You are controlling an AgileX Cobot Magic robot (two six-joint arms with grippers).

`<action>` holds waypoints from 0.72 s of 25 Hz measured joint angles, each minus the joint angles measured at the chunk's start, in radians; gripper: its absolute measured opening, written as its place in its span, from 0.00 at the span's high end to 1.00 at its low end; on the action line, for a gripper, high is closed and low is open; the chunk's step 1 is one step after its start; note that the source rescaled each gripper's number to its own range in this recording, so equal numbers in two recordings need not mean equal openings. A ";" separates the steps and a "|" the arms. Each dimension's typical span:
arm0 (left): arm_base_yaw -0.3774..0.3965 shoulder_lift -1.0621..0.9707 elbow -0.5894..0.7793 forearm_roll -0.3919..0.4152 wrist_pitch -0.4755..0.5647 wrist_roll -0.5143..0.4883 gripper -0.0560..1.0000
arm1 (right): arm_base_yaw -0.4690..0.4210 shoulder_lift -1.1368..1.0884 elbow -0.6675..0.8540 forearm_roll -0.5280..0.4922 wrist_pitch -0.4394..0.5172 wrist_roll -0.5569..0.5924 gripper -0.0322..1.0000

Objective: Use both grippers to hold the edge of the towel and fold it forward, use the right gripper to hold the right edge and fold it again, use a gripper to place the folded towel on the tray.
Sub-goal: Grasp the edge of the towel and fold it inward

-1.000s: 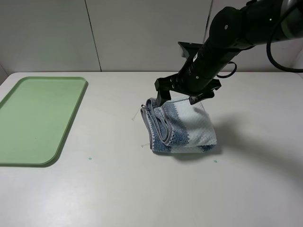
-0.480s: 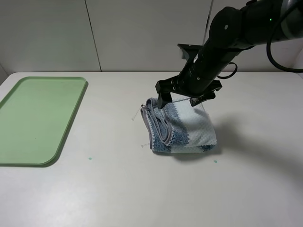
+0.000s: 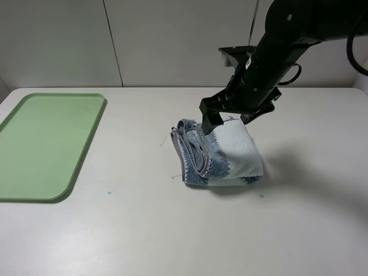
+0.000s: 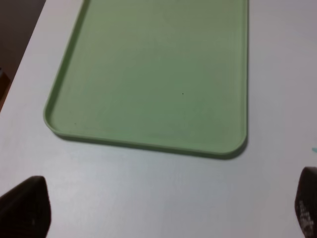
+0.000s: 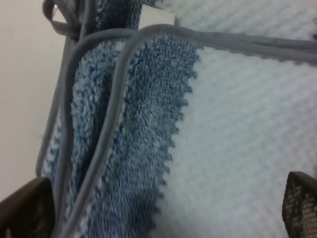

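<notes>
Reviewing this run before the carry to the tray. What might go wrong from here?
The towel lies in loose layers, bulging on one side; the open right gripper above its far edge might pinch only the top layer, so it unfolds on lifting. The tray sits far to the left: a floppy bundle may sag or slip on the way.

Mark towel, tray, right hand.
towel (image 3: 236, 154), exterior high view, pale middle stripe.
tray (image 3: 46, 144), exterior high view, bare floor.
right hand (image 3: 230, 121), exterior high view, midway between fingertips.

White table (image 3: 144, 241), matte surface. Two small green specks (image 3: 108, 192) lie on it, well apart. Pale panelled wall (image 3: 172, 40) behind, with dark vertical seams (image 3: 113, 43).
</notes>
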 joint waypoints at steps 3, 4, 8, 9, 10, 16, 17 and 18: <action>0.000 0.000 0.000 0.000 0.000 0.000 0.01 | 0.000 -0.050 0.000 -0.008 0.045 0.000 0.00; 0.000 0.000 0.000 0.000 0.000 0.000 0.01 | 0.000 -0.068 0.000 -0.008 0.070 0.000 0.00; 0.000 0.000 0.000 0.000 0.000 0.000 0.01 | 0.000 -0.157 0.038 -0.023 0.128 0.000 0.00; 0.000 0.000 0.000 0.000 0.000 0.000 0.01 | 0.000 -0.186 0.062 -0.032 0.130 0.000 0.00; 0.000 0.000 0.000 0.000 0.000 0.000 0.01 | 0.000 -0.213 0.086 -0.044 0.132 0.000 0.00; 0.000 0.000 0.000 0.000 0.000 0.000 0.01 | 0.000 -0.412 0.274 -0.097 0.152 0.000 0.00; 0.000 0.000 0.000 0.000 0.000 0.000 0.01 | 0.000 -0.442 0.305 -0.102 0.153 0.000 0.00; 0.000 0.000 0.000 0.000 0.000 0.000 0.01 | 0.000 -0.466 0.328 -0.105 0.157 0.000 0.00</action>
